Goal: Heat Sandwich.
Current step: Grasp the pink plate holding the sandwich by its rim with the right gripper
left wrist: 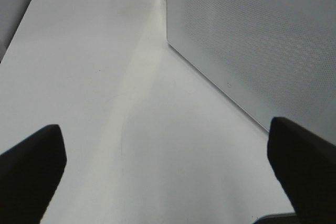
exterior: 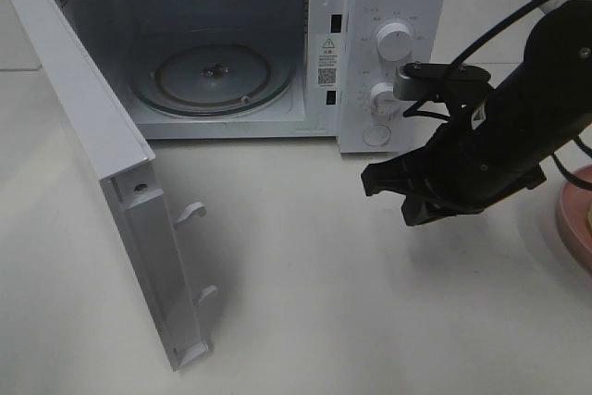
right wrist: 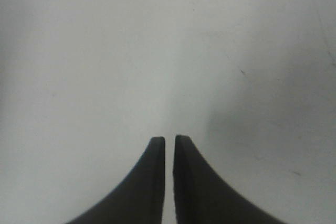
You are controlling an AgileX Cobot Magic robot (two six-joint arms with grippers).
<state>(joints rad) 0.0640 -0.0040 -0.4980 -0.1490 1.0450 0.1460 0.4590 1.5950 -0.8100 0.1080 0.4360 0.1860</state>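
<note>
Exterior high: white microwave [exterior: 231,43] at the back of the counter [exterior: 305,302]. Its door [exterior: 102,173] is swung fully open to the left, with two latch hooks showing on the inner edge. The glass turntable [exterior: 213,76] inside is bare. Two round knobs [exterior: 395,42] and a round button are on the right panel. The black right arm comes in from the right, and the right pincer [exterior: 388,196] hovers above the counter in front of the control panel, apart from the microwave. Its jaws are hard to read from here. A pink plate [exterior: 566,219] is cut off at the right frame edge, behind the arm. The sandwich [exterior: 586,219] is only a pale yellowish sliver on that plate at the frame edge, mostly out of frame. The left arm is not visible in this view.

Left wrist: left pincer [left wrist: 165,129] is wide, its two dark fingers [left wrist: 31,166] at opposite frame edges with nothing between them, only bare counter below. A white panel with fine dot mesh, probably the microwave door, stands just beside it. No sandwich here.

Right wrist: right pincer [right wrist: 169,139] is narrow, its fingers nearly together with a thin slit between them. It holds nothing and points at plain counter. No sandwich here.
</note>
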